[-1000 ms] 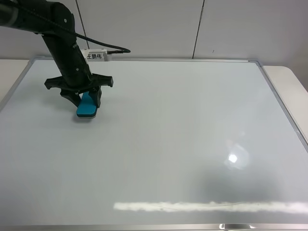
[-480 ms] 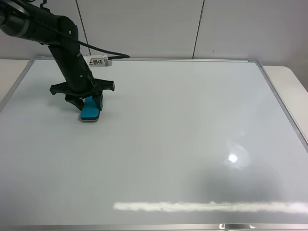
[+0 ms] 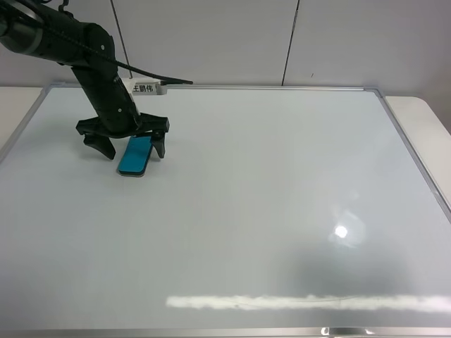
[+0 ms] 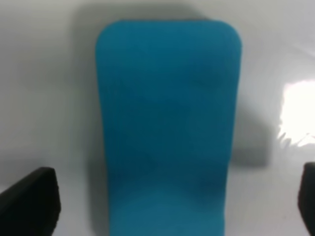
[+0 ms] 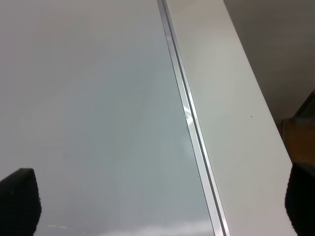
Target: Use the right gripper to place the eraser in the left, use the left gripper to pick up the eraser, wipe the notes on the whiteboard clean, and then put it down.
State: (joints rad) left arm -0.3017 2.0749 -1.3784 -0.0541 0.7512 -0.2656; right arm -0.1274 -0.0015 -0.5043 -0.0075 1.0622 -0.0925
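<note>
Eraser (image 3: 134,155) lies flat on the whiteboard (image 3: 246,211), teal top up, in the board's far-left part, directly under the left gripper (image 3: 125,144). That gripper's 2 jaws stand spread wide, 1 on each long side of the block and clear of it; the left wrist view shows the eraser (image 4: 167,128) filling the middle with a black fingertip (image 4: 29,201) at each lower corner, apart from the teal edges. Its long axis runs roughly along the line away from the camera, tilted slightly, and crosswise to the jaw gap.

Nearer the camera the board is bare gloss with glare; no red notes show anywhere.

By this layout the eraser looks set down, so the left arm, much the nearer, need only lift straight up. The right gripper (image 5: 157,206) is spread too, holding nothing, over the board's right frame edge (image 5: 189,118), well apart.
</note>
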